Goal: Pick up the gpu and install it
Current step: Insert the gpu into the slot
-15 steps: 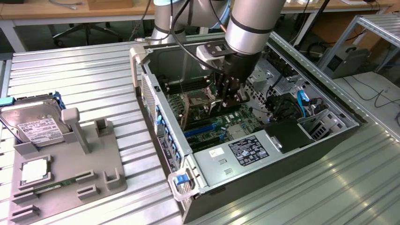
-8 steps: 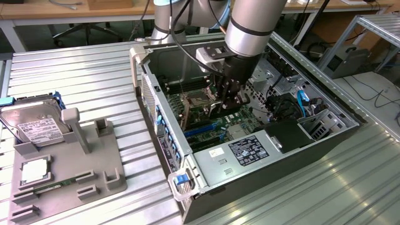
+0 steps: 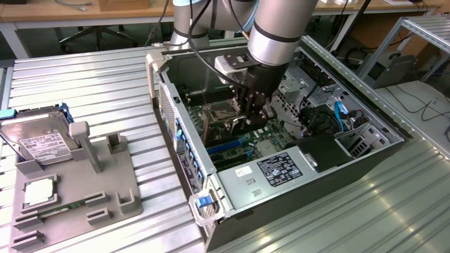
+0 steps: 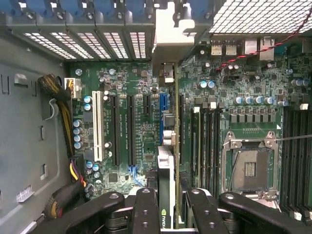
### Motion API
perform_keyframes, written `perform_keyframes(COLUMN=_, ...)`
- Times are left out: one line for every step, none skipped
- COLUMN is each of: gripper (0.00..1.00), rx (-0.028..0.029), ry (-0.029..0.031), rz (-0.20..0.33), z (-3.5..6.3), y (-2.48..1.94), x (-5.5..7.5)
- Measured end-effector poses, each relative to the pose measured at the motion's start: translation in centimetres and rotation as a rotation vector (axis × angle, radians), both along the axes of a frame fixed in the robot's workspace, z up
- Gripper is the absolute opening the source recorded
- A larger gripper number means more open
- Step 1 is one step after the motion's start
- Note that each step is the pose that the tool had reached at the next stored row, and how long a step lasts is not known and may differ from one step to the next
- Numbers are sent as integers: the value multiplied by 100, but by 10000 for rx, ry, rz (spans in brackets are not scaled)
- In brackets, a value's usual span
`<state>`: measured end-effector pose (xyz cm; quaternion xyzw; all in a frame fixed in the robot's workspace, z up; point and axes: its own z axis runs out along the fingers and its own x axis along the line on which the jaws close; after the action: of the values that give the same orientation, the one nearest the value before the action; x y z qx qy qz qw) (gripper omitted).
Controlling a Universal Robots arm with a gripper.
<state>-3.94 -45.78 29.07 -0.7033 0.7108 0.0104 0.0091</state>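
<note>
The gpu [image 4: 166, 170] is seen edge-on in the wrist view, held upright between the fingers [image 4: 145, 209], which are closed on its two flat faces. It is inside the open computer case [image 3: 166, 100], just over the motherboard [image 4: 126, 97], and its thin edge runs along the blue expansion slot [image 4: 162, 114], beside the black slots [image 4: 130, 126] and the white one [image 4: 97, 126]. Its silver end bracket [image 4: 170, 39] points at the rear wall of the case, among the vented slot covers [image 4: 97, 44]. Whether the card's edge already touches the slot cannot be told.

In the exterior view the fingers [image 3: 254, 113] are lowered deep into the case, between the rear wall and the labelled power supply [image 3: 277, 168]. The empty processor socket [image 4: 249, 168] lies well to one side of the card.

The pick-up is judged done; the installing step is in hand, at the point of lining up and seating. For this the card's lower edge must be kept parallel to the slot and directly above it, the bracket must be matched to its rear opening, and the push must be straight down, without tilt.

On the desk [image 3: 84, 79], toward the exterior view's left, a grey fixture [image 3: 105, 190] is set, with a hard drive [image 3: 42, 142] at its far end.
</note>
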Motion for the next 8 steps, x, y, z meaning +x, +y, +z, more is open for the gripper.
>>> perform_keyframes(gripper=27, rx=-5, ry=2, rz=1, z=-40, y=0, x=-11)
perform_keyframes(gripper=27, rx=-10, ry=3, rz=1, z=-80, y=-1, x=-20)
perform_keyframes(gripper=27, rx=-8, ry=3, rz=2, z=-81, y=-7, x=-70)
perform_keyframes(gripper=27, rx=-8, ry=2, rz=2, z=-82, y=-30, x=-74)
perform_keyframes(gripper=27, rx=-8, ry=2, rz=2, z=-81, y=-30, x=-101)
perform_keyframes(gripper=27, rx=-9, ry=2, rz=3, z=-81, y=-30, x=-119)
perform_keyframes(gripper=27, rx=-8, ry=2, rz=2, z=-82, y=-41, x=-143)
perform_keyframes(gripper=27, rx=-8, ry=2, rz=2, z=-82, y=-48, x=-169)
